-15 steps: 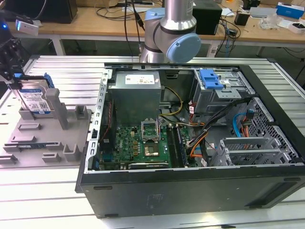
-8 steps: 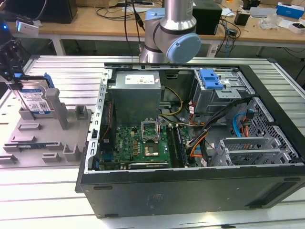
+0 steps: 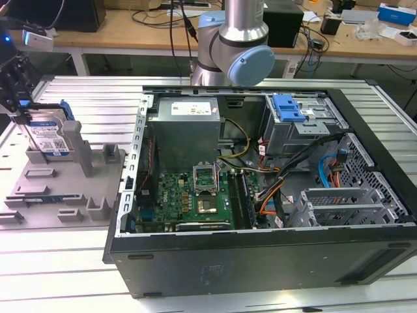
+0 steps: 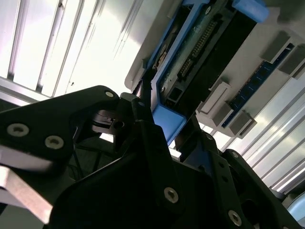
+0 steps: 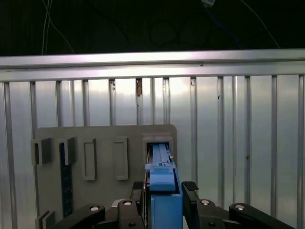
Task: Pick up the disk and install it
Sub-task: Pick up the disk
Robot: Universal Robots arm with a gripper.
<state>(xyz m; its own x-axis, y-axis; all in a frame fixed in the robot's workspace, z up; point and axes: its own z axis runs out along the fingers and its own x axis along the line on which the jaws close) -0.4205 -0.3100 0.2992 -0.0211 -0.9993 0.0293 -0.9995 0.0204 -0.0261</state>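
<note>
Disk (image 3: pixel 49 135) upright in grey holder (image 3: pixel 98 163), nine o'clock of case (image 3: pixel 260 254); clamped by blue frame edges between tool (image 5: pixel 164 191) fingers (image 5: pixel 190 190).

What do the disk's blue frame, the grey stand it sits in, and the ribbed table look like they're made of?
Disk's blue frame: likely moulded plastic, uniform matte colour.
Grey stand: probably plastic too, dull, even grey, blocky shapes.
Ribbed table: looks like aluminium, bright sheen along slotted profiles.
</note>
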